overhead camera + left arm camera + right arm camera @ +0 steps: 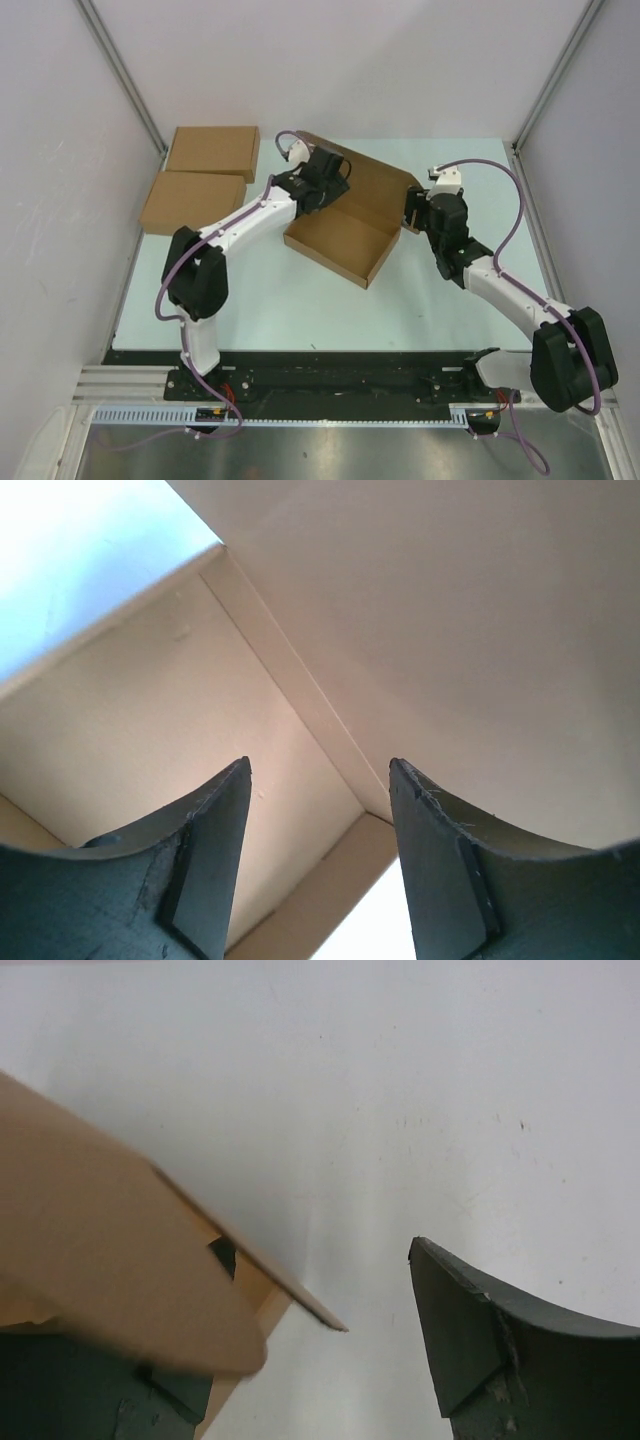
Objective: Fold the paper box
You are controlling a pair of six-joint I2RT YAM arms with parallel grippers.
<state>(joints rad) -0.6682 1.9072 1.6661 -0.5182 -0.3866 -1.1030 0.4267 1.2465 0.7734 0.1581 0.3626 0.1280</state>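
At table (450, 290) centre: paper box (345, 245), tray formed, lid (378, 185) raised. L gripper (320, 768) wide, above tray near raised lid. R gripper (413, 211) apart, lid's side flap (150, 1260) btwn jaws, unpinched. Advise: tuck flap inward, withdraw L, then lower lid.

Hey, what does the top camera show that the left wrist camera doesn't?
Only top: the whole paper box, lid raised, both arms, two flat boxes at far left, and the right end effector by the lid's right corner. Only left wrist: the box's inner crease close up, past its open fingers. Both: the paper box and the left end effector.
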